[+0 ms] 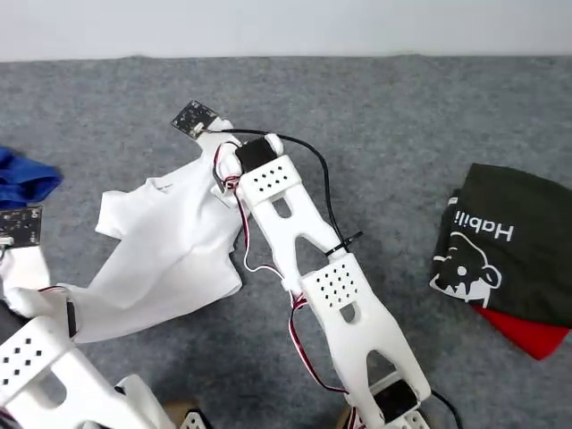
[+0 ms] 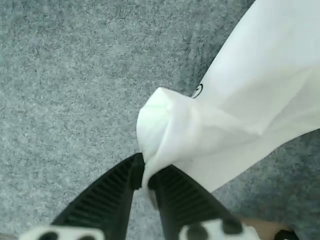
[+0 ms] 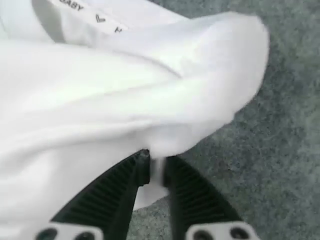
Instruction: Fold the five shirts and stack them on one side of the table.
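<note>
A white shirt [image 1: 170, 255] hangs slightly lifted over the grey table, stretched between both arms. My right gripper [image 1: 225, 179] is shut on its far edge by the collar; in the right wrist view the black fingers [image 3: 137, 175] pinch a fold of the white shirt [image 3: 125, 85]. My left gripper [image 1: 36, 299] is shut on the shirt's near left corner. In the left wrist view the gripper [image 2: 145, 169] clamps a bunched tip of the shirt [image 2: 240, 100]. At the right lies a folded dark shirt [image 1: 505, 237] on top of a red shirt [image 1: 529, 332].
A crumpled blue shirt [image 1: 22, 179] lies at the table's left edge. The grey carpet-like table top [image 1: 393, 134] is bare at the back and between the white shirt and the dark stack. The right arm [image 1: 331, 286] stretches diagonally across the middle.
</note>
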`<state>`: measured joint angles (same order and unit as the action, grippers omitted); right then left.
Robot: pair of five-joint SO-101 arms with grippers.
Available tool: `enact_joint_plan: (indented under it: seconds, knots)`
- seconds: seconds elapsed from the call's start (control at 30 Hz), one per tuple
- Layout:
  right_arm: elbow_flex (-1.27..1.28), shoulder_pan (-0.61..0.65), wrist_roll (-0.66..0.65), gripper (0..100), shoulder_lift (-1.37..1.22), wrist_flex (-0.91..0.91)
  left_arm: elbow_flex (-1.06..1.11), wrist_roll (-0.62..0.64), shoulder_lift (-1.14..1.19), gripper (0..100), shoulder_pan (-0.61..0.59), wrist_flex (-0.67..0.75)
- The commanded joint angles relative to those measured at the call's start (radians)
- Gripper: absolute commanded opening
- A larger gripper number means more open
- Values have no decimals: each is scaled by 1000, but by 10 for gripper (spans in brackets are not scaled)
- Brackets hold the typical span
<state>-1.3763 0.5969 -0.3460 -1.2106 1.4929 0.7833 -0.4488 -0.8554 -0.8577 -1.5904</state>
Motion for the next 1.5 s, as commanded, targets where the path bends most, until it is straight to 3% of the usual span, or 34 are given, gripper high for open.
enact_joint_plan:
  seconds: [0.0,0.3,0.53,0.77,0.9,1.07,1.2,1.33,1.47]
  knots:
    - [-57,-16,5,7,102,45,-15,9,-23,5,-8,21]
    - [-51,-44,-92,10,274,306,-67,9,-23,5,-8,23]
    - [17,-117,-91,10,407,306,-168,11,-21,5,-5,101]
    - [428,-189,-92,10,619,303,-163,8,-14,5,2,170]
    - [582,-182,-87,10,657,300,-125,-9,-12,5,69,173]
    - [588,-148,-86,12,561,259,4,-51,-20,5,183,215]
    - [585,-142,-72,102,496,295,48,-52,-20,5,199,209]
    - [586,-159,51,221,529,308,61,-52,-21,5,196,207]
    - [589,-142,49,229,588,308,59,-52,-21,5,196,207]
